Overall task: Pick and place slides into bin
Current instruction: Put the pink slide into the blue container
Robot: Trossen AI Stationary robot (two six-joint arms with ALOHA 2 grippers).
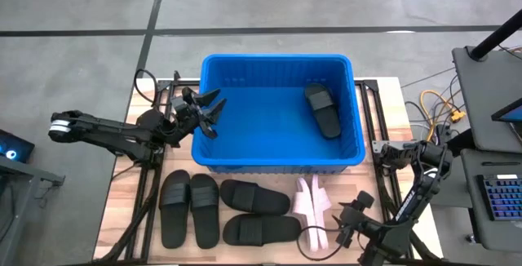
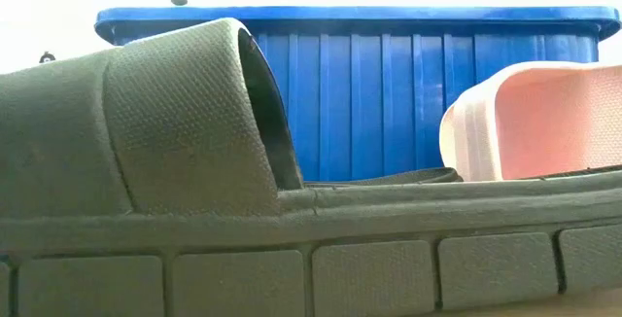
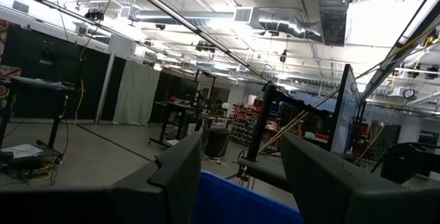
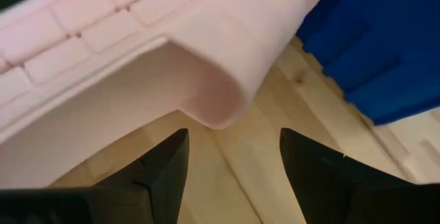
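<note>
At the near right, the right gripper [image 1: 347,225] is low beside the pale pink slides [image 1: 312,210], fingers apart and empty, probably to take one by its strap. Four black slides [image 1: 222,210] lie on the surface [image 1: 122,209]: the left two point near to far, the other two lie left to right. Farther, the left gripper [image 1: 208,111] hangs over the bin's [image 1: 277,161] left rim, fingers apart and empty. One black slide [image 1: 322,109] already lies inside, long axis near to far.
</note>
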